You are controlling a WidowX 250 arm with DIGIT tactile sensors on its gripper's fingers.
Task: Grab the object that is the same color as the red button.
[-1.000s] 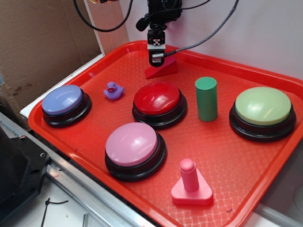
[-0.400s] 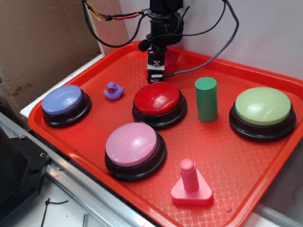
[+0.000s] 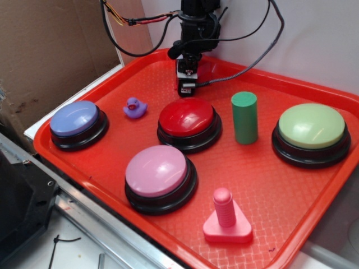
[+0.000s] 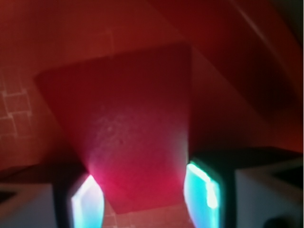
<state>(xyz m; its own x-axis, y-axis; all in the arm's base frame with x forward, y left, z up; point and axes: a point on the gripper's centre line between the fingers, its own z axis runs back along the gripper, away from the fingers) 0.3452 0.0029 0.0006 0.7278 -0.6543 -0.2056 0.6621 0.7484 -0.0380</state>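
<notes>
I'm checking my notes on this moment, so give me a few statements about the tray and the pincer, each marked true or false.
1. The red wedge lies between the pincer fingers. True.
2. The green cylinder lies on its side. False: it stands upright.
3. The purple duck sits between the blue button and the red button. True.
4. The pincer hangs over the green button. False: it is behind the red button, at the tray's far edge.
5. The pink button is nearer the camera than the red button. True.
</notes>
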